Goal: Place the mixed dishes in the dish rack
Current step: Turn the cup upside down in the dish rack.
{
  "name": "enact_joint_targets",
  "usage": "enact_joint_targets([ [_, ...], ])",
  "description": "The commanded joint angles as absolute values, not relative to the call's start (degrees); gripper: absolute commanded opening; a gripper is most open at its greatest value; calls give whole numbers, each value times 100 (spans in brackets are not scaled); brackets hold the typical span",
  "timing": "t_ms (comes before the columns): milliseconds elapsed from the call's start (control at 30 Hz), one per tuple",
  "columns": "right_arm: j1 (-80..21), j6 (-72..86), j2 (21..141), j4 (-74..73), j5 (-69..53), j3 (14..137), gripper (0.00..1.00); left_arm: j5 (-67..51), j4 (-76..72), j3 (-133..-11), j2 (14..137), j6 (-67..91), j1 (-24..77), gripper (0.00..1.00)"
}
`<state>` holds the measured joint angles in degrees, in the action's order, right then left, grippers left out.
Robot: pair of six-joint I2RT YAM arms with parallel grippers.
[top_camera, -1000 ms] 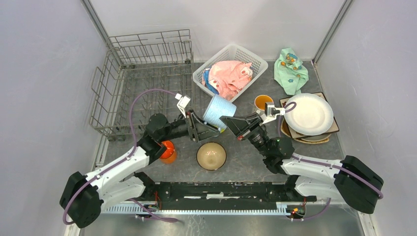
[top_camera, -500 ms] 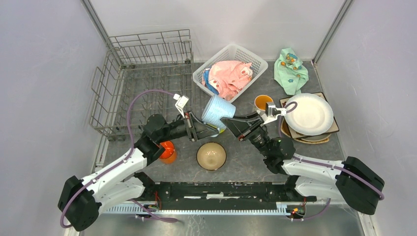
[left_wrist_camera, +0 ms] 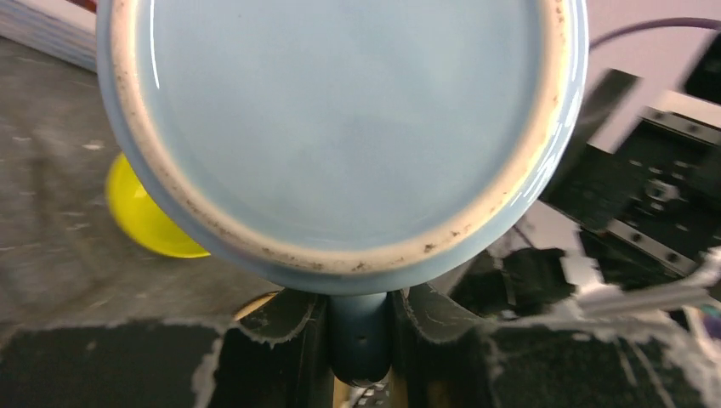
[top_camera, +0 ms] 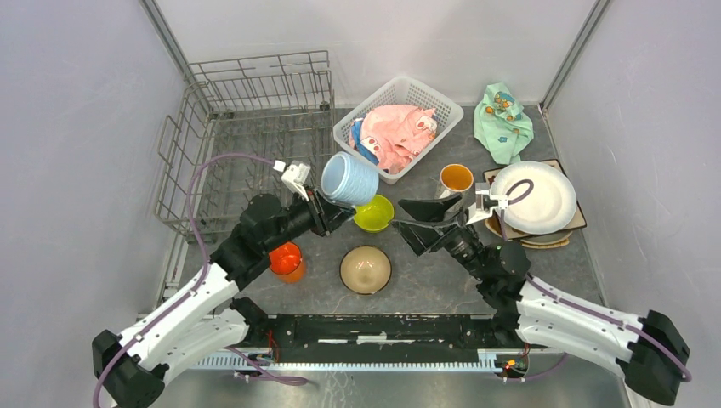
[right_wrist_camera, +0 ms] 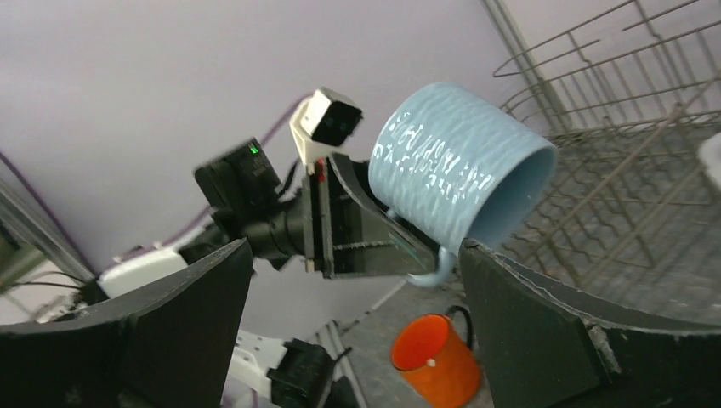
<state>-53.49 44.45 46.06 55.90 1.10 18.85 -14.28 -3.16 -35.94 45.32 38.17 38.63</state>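
Found left gripper (left_wrist_camera: 359, 327) pinched narrow on handle of light-blue mug (top_camera: 349, 178); mug on its side in the air, just outside dish rack's (top_camera: 246, 127) right wall; noted right gripper (top_camera: 419, 221) spread wide, holding nothing, further right of rack; logged lime-green bowl (top_camera: 374, 212), orange mug (top_camera: 287, 261), tan bowl (top_camera: 366, 269) off rack's near-right corner; plate stack (top_camera: 531, 200) well right of rack.

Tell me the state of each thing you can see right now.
light-blue mug: lifted, on its side, held by handle
left gripper: fingers shut on mug handle
right gripper: fingers open, empty
orange mug: upright
white mug: upright
lime-green bowl: upright, empty
tan bowl: upright, empty
plates: stacked, white on top
dish rack: no dishes visible inside
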Motion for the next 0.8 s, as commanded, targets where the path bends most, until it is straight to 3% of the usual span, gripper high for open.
enact_joint_targets([
  [0, -5332, 3427, 3928, 4045, 31, 1945, 98, -187, 354, -4783, 4514, 2341, 3842, 2],
  [200, -5335, 2479, 2923, 2843, 349, 1850, 98, 1201, 1948, -6217, 5424, 1283, 3833, 2],
  [400, -5333, 2005, 2275, 1539, 761, 1853, 98, 2135, 2339, -7048, 6139, 793, 3648, 2],
  [633, -5338, 1851, 2114, 579, 1225, 2046, 98, 2160, 2390, -7484, 6737, 345, 2744, 2],
  [767, -5335, 1600, 2214, 26, 1394, 2285, 98, 1249, 2092, -7627, 6908, -108, 1974, 2],
])
